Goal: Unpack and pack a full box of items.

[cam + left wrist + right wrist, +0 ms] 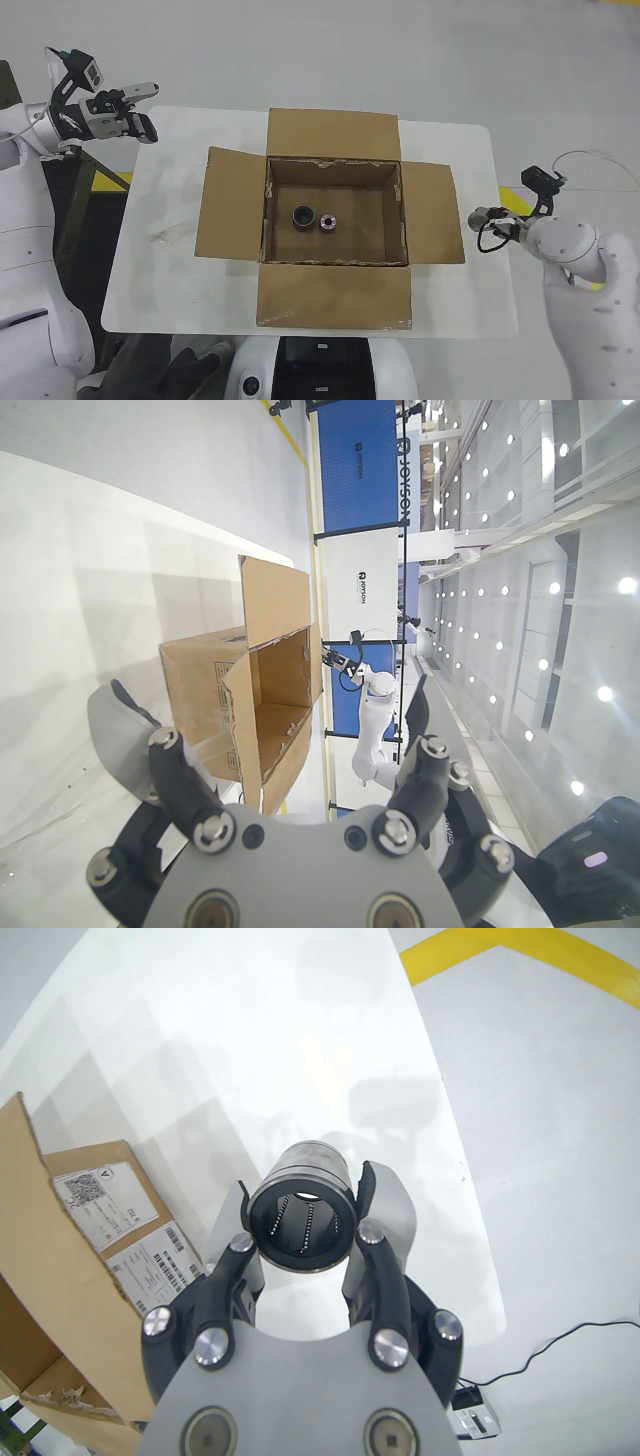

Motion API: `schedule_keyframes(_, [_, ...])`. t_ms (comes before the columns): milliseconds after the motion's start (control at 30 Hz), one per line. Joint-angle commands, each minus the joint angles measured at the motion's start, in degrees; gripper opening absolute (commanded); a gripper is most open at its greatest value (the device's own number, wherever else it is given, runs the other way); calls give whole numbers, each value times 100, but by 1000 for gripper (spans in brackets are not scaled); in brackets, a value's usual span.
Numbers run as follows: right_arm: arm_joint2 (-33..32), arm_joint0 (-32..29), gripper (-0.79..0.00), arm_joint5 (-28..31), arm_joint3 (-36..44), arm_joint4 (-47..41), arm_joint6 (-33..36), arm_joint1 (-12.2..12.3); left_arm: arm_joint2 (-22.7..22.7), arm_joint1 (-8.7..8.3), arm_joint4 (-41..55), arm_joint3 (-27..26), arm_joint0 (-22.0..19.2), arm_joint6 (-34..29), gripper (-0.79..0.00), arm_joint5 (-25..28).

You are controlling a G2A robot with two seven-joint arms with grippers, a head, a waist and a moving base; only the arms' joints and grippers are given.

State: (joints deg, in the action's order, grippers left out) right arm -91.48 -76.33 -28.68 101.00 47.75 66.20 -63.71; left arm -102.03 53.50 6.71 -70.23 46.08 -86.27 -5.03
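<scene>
Cardboard box (335, 295): centre of table (160, 290), all four flaps spread open. On box floor: dark ring (302, 216) and smaller silvery part (328, 222), just beside each other. Right gripper (304, 1185): over right edge of table, just beside box's right flap, clenched around metal cylindrical bearing (305, 1228), hollow bore visible. Left gripper (148, 110): above far left corner of table, well apart from box, fingers spread wide, nothing between them.

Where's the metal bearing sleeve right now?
The bearing sleeve sits in the right pincer, above the white table beside the cardboard box's right flap, top view.
</scene>
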Motion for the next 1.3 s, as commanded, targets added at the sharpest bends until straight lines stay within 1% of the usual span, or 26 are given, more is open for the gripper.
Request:
schedule_keyframes(0, [81,37,-785,-76,-130,51,-68,-7,0,0,0,0,0,0,0,0])
schedule_keyframes(300, [324,170,-785,-222,-617,34,-319,-39,0,0,0,0,0,0,0,0])
schedule_keyframes(667, [524,313,-785,-388,-930,177,-423,-54,0,0,0,0,0,0,0,0])
schedule_keyframes(800, [546,339,-628,-405,-1014,160,-461,-58,0,0,0,0,0,0,0,0])
schedule_keyframes(867, [549,345,-468,-407,-1049,133,-468,-60,0,0,0,0,0,0,0,0])
schedule_keyframes(900, [551,346,-419,-413,-1072,128,-472,-60,0,0,0,0,0,0,0,0])
schedule_keyframes(933, [555,352,-237,-424,-1089,125,-480,-61,0,0,0,0,0,0,0,0])
schedule_keyframes(967, [564,359,-194,-430,-1106,123,-482,-62,0,0,0,0,0,0,0,0])
schedule_keyframes(1033, [573,372,-209,-427,-1133,104,-484,-64,0,0,0,0,0,0,0,0])
schedule_keyframes(1100, [574,381,-249,-413,-1150,64,-478,-65,0,0,0,0,0,0,0,0])
schedule_keyframes(1167, [575,380,-268,-395,-1149,45,-485,-64,0,0,0,0,0,0,0,0])
schedule_keyframes(1267, [475,332,-246,-335,-1029,-132,-495,-60,0,0,0,0,0,0,0,0])
